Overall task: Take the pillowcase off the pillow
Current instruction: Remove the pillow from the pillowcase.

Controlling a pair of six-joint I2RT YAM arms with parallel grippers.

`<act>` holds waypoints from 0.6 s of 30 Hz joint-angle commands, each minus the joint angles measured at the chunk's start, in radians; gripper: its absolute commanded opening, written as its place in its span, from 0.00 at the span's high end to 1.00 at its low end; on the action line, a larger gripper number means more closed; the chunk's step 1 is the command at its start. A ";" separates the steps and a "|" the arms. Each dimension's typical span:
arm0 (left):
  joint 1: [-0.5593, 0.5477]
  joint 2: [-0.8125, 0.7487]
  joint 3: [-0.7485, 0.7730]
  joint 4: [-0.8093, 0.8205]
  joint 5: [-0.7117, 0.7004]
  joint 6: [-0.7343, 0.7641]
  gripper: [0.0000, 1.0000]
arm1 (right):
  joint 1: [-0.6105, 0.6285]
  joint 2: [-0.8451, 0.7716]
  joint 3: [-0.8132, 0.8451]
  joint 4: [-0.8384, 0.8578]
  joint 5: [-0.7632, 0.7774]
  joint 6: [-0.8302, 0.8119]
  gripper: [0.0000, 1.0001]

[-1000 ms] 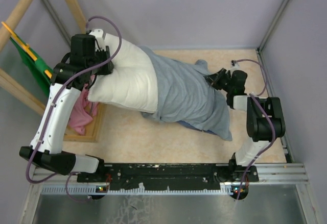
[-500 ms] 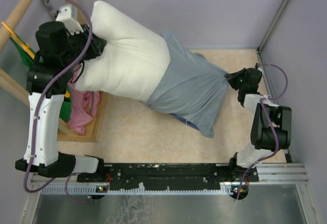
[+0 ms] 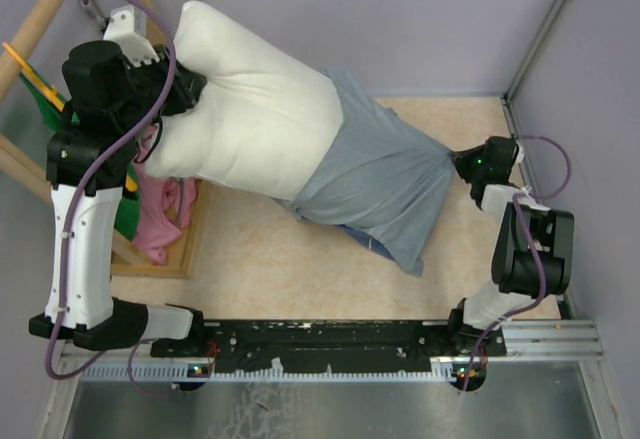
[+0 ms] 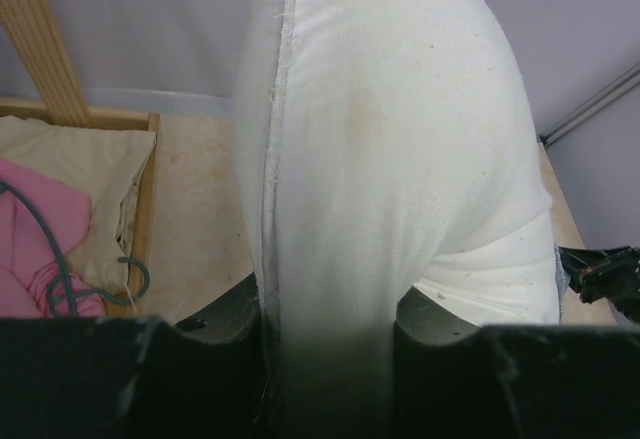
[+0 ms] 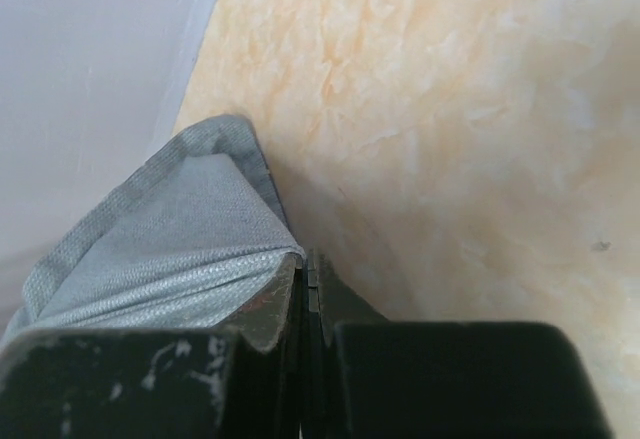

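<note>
A second ago the pillow (image 3: 250, 109) was already held up at its left end. Now the left gripper (image 4: 325, 331) has hauled its far-left end up and away toward the wooden frame (image 3: 40, 19), jaws clamped tight on the white stuffing. The right gripper (image 3: 466, 163) has drawn off toward the right wall, closed flat on a hemmed corner of the pillowcase (image 3: 385, 184). More bare pillow shows than before, roughly its left half. The case is pulled taut between the two arms, covering only the pillow's right end. It shows its blue-grey inside, and a sliver of navy peeps out at the near edge. Its loose tail trails down on the table toward the right arm.
</note>
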 commanded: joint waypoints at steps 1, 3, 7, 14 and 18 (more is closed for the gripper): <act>0.055 -0.130 0.125 0.353 -0.307 0.040 1.00 | -0.118 0.042 -0.007 -0.094 0.422 -0.029 1.00; 0.055 -0.124 0.132 0.336 -0.325 0.045 1.00 | -0.118 0.043 -0.006 -0.103 0.454 -0.027 1.00; 0.055 -0.133 0.133 0.343 -0.363 0.066 1.00 | -0.136 0.082 -0.003 -0.107 0.494 -0.023 1.00; 0.053 -0.120 0.135 0.340 -0.329 0.087 1.00 | -0.141 0.077 -0.004 -0.071 0.466 -0.047 1.00; 0.054 -0.073 0.128 0.295 -0.216 0.079 1.00 | -0.062 0.002 -0.005 -0.034 0.478 -0.134 1.00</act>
